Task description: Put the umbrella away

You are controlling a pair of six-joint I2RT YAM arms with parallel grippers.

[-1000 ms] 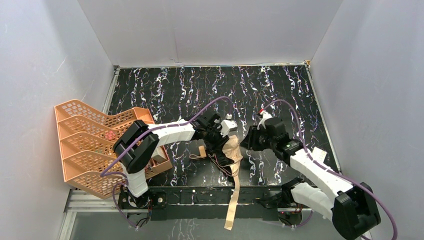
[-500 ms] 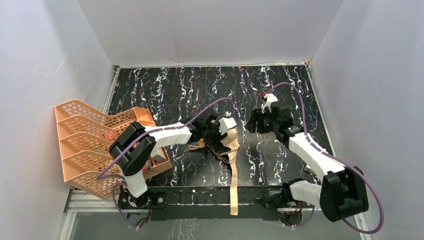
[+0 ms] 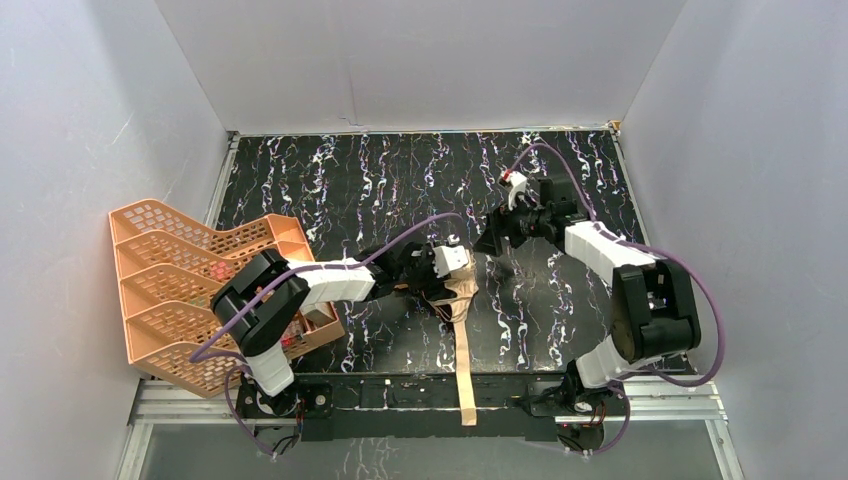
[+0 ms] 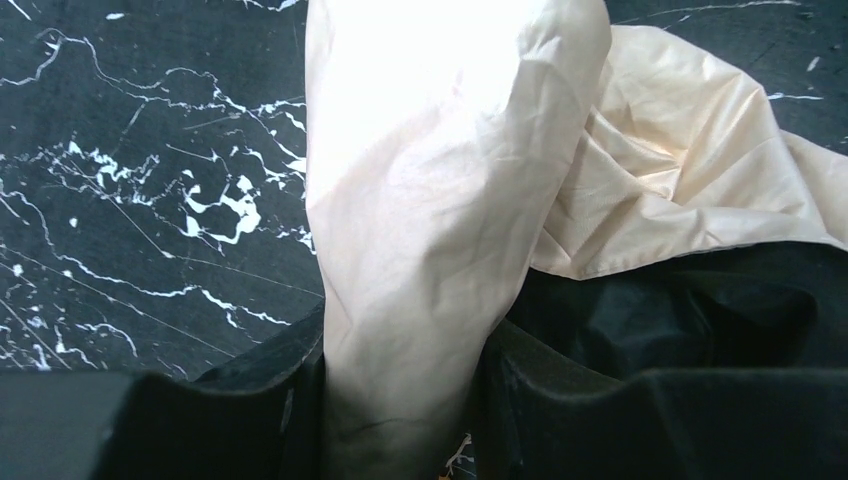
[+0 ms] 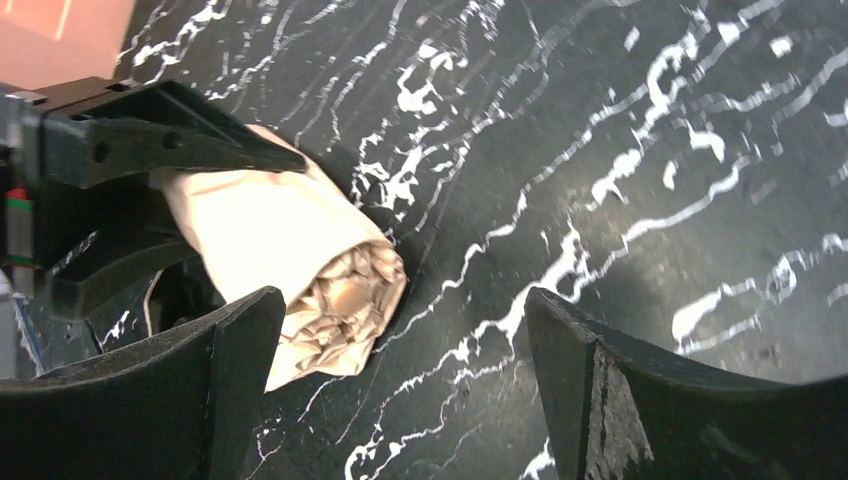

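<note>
tan fabric of the umbrella (image 3: 458, 292) lies bunched near the middle of the black marbled table (image 3: 560, 180), its strap (image 3: 465, 385) trailing toward 6 o'clock over the near edge. the left gripper (image 4: 405, 400) pinches the rolled canopy (image 4: 430, 200) between its fingers. the right gripper (image 5: 400, 300) stands spread wide and empty, at about 1 o'clock from the bundle (just off its crumpled end). the step in hand looks like gathering the canopy tight. next, i judge, the right claw must close on the loose folds so the strap can be wrapped; the orange mesh rack (image 3: 180, 290) sits at 9 o'clock.
</note>
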